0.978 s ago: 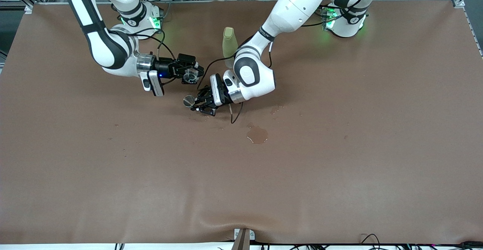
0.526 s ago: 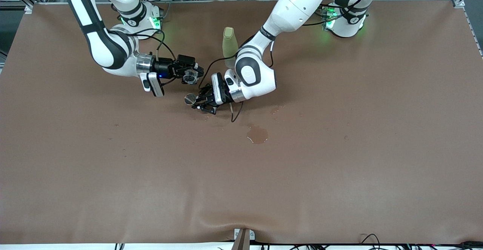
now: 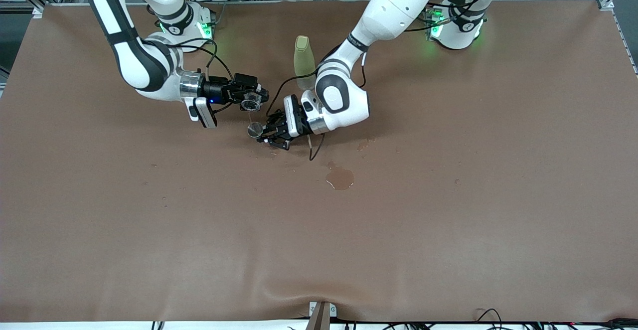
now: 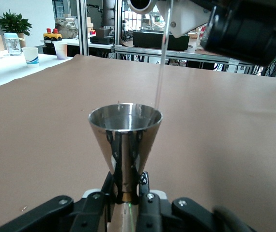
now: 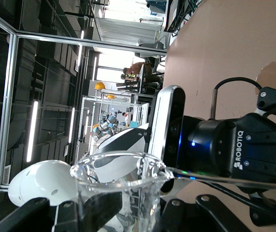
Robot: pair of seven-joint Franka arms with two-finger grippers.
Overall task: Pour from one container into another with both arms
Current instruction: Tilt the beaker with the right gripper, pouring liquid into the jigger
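The tiny clear glass cup (image 3: 250, 102) is tipped on its side in my right gripper (image 3: 247, 99), which is shut on it above the table. A thin clear stream (image 3: 250, 116) falls from its lip into the silver jigger (image 3: 255, 129) just below. My left gripper (image 3: 265, 133) is shut on the jigger's narrow waist and holds it upright. In the left wrist view the jigger (image 4: 125, 137) stands between the left gripper's (image 4: 128, 188) fingers, and the stream (image 4: 161, 63) enters at its rim. In the right wrist view the cup (image 5: 123, 181) fills the right gripper (image 5: 123, 205).
A tall pale yellow-green bottle (image 3: 304, 57) stands on the brown table mat (image 3: 448, 220) close to the left arm's forearm. A wet puddle (image 3: 340, 177) and small drops (image 3: 364, 145) lie on the mat nearer the front camera than the grippers.
The left gripper has shifted the jigger a little toward the cup. The right gripper has tipped the cup further, and a thin stream now runs into the jigger.
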